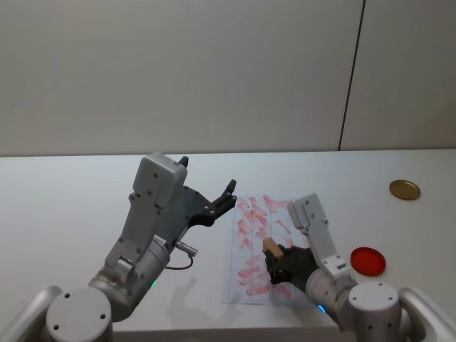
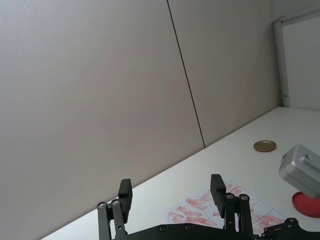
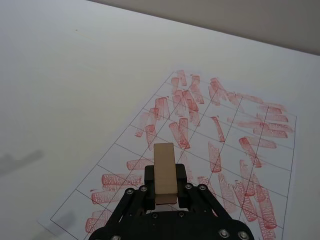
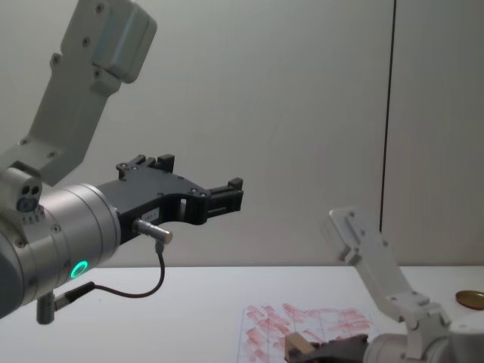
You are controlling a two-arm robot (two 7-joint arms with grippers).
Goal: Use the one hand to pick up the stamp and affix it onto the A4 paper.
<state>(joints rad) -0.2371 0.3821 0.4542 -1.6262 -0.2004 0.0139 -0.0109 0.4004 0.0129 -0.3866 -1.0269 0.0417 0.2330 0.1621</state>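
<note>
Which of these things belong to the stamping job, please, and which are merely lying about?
Job: stamp, clamped in right gripper; A4 paper beneath it; red ink pad.
Lying about: brass-coloured disc; left gripper, open, raised above the table.

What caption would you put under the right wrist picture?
The right gripper holds the wooden stamp over the A4 paper, already covered in red marks.
</note>
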